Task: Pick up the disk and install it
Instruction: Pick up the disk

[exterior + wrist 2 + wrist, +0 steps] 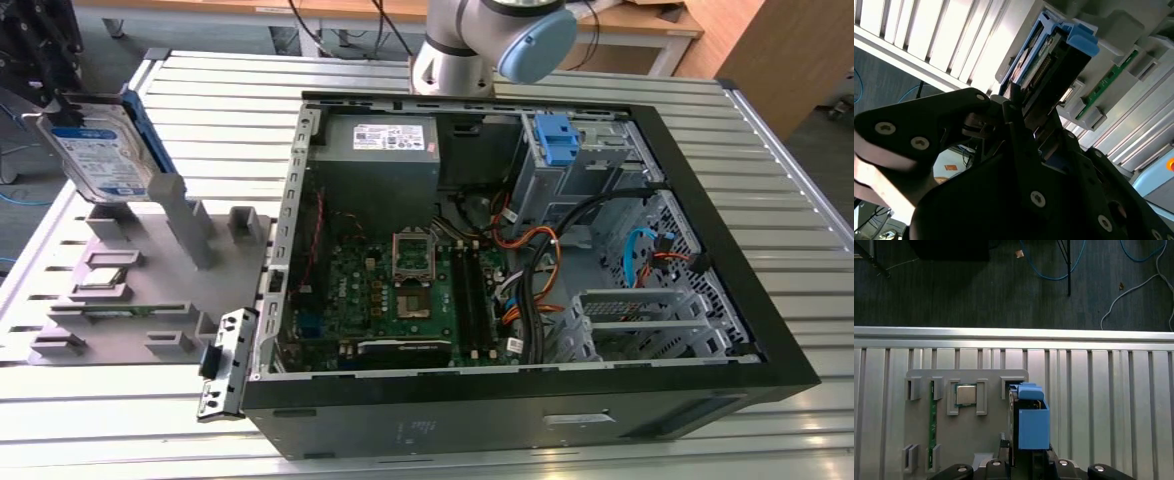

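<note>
Grip: gripper is clamping one end of the disk, jaws closed on its blue-framed edge.
Disk: hanging tilted just above the grey fixture plate (can't tell if its lower edge is clearing the uprights).
Risk 1: lower edge may be catching a fixture upright and dragging the plate.
Risk 2: end-only hold is looking prone to slipping or twisting.
Risk 3: loose cables in the open PC case, beside the fixture on the exterior view's right, could be snagging the carrier.
Surface: ribbed aluminium table is carrying fixture and case.
Room: dark carpet lying past the table edge nearest the fixture, cords trailing over it.
</note>
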`<state>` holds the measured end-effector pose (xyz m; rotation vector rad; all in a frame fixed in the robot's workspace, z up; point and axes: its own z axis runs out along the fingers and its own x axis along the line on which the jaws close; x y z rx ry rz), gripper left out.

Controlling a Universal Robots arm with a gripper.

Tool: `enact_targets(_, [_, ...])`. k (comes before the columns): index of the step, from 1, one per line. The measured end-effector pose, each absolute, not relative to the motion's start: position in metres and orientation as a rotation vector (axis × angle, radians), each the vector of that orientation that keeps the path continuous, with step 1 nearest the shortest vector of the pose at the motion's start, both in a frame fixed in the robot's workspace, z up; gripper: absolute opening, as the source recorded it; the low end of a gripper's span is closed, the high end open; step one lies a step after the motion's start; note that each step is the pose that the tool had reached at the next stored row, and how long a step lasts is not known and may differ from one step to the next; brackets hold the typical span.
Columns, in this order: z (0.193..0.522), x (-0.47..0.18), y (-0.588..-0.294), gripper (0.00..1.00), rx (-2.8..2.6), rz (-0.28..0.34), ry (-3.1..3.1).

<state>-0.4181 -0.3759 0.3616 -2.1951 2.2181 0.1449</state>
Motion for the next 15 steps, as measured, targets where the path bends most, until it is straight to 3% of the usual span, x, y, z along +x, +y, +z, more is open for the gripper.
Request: enact_targets(15, [0.414,-0.418,-0.376,0.35,-2.195,0.145,2.218])
